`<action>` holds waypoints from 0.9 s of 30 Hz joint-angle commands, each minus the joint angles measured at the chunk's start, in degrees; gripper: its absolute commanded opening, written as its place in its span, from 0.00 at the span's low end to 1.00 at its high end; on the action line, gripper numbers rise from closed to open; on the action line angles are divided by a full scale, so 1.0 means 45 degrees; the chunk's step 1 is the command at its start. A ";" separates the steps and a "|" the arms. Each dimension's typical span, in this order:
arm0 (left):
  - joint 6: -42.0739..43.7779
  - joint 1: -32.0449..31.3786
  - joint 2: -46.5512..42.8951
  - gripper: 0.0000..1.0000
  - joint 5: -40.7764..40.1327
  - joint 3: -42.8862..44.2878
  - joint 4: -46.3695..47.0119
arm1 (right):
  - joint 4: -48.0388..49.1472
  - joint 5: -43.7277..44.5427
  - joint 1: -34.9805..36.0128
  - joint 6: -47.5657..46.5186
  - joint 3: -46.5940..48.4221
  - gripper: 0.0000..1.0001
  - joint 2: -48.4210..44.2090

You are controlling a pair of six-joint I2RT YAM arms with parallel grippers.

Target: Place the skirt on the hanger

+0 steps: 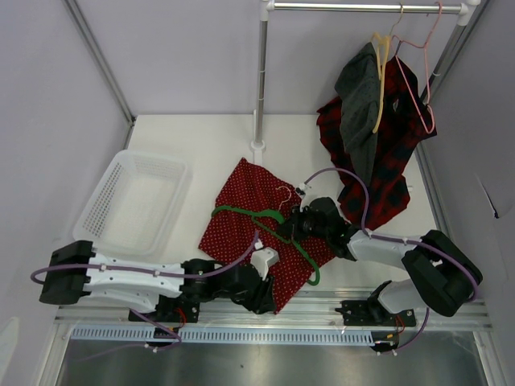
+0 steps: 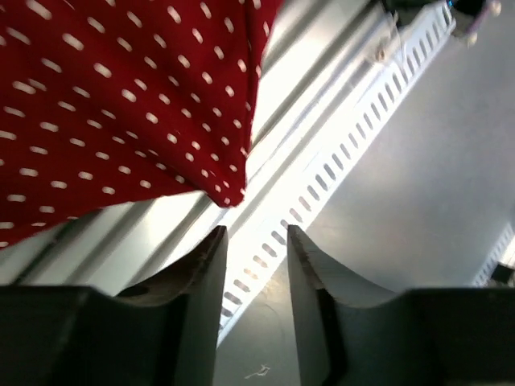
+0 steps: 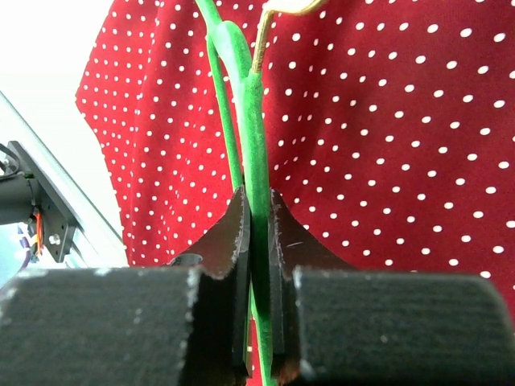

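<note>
Near side of rail post [image 1: 259,88]: skirt [image 1: 241,193] lies spread on counter [image 1: 193,137]; one corner points at post foot, opposite corner reaches counter's near edge.
Hanger [image 1: 241,212]: green, lies on top of skirt, across its middle. One arm of the wire runs on to the near-right of post. Metal hook end points back toward post.
R jaws: closed on hanger wire, thin wire pinched btwn both pads w/ dotted cloth right behind it. Cloth itself doesn't look caught.
L jaws: parted by a modest gap, nothing held. Skirt's near corner [image 2: 229,197] sits just ahead of the tips; contact not seen.
Basket [image 1: 121,157]: white mesh, well left of post, apart from skirt.
Rail, right of post: plaid garment [image 1: 402,129] + grey garment [image 1: 360,84] hang on yellow and pink hangers; not this job's items.
Skirt handling (judgement): light, limp cloth. Will sag + fold once lifted and prob. slide on smooth wire. Best taken at a corner or edge, pinching deep enough to hold all layers. Which edge is the waist: can't tell.
Hanger handling (judgement): light, thin, fairly stiff; apt to pivot in a two-pad pinch. Hold close to the neck for less swing.
Risk (judgement): lifting hanger may drag cloth along; shallow corner pinch may slip.
</note>
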 commanded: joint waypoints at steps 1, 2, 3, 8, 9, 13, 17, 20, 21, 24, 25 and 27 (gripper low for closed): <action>-0.0446 0.0213 -0.1145 0.42 -0.2198 0.1140 -0.1413 | -0.1150 0.1355 0.0416 -0.0392 -0.0397 0.00 0.0102; -0.0680 0.0369 -0.1360 0.40 -0.2667 0.1182 -0.2306 | -0.1131 0.1491 0.0475 -0.0334 -0.0591 0.00 0.0004; -0.1244 0.0642 -0.1807 0.33 -0.3348 0.1259 -0.2799 | -0.1034 0.1512 0.0475 -0.0256 -0.0690 0.00 -0.0055; -0.1679 0.4271 -0.2554 0.08 -0.3785 0.0442 -0.4268 | -0.0701 0.1629 0.0476 -0.0197 -0.1081 0.00 -0.0192; -0.1524 0.4799 -0.2496 0.00 -0.3611 0.0111 -0.4268 | -0.0623 0.1610 0.0476 -0.0178 -0.1082 0.00 -0.0211; -0.1133 0.7045 -0.1755 0.00 -0.3433 -0.0556 -0.3510 | -0.0486 0.1531 0.0476 -0.0216 -0.1043 0.00 -0.0270; -0.0937 0.8435 -0.0002 0.00 -0.2869 -0.1082 -0.2220 | -0.0447 0.1590 0.0476 -0.0255 -0.0984 0.01 -0.0309; -0.0839 0.9314 0.0881 0.00 -0.2730 -0.1083 -0.2100 | -0.0525 0.1726 0.0417 -0.0391 -0.1003 0.02 -0.0484; -0.0820 0.9568 0.1116 0.00 -0.2711 -0.1180 -0.2081 | -0.0525 0.1765 0.0398 -0.0412 -0.1023 0.01 -0.0582; -0.0489 1.0973 0.1040 0.00 -0.2360 -0.1610 -0.1788 | -0.0486 0.1902 0.0300 -0.0645 -0.1121 0.01 -0.0933; -0.0372 1.1692 0.0982 0.00 -0.2340 -0.1611 -0.1846 | -0.0447 0.1980 0.0300 -0.0704 -0.1179 0.01 -0.1224; 0.0018 1.2321 0.0865 0.00 -0.2301 -0.1573 -0.2060 | -0.0505 0.2310 0.0300 -0.0821 -0.1315 0.02 -0.1538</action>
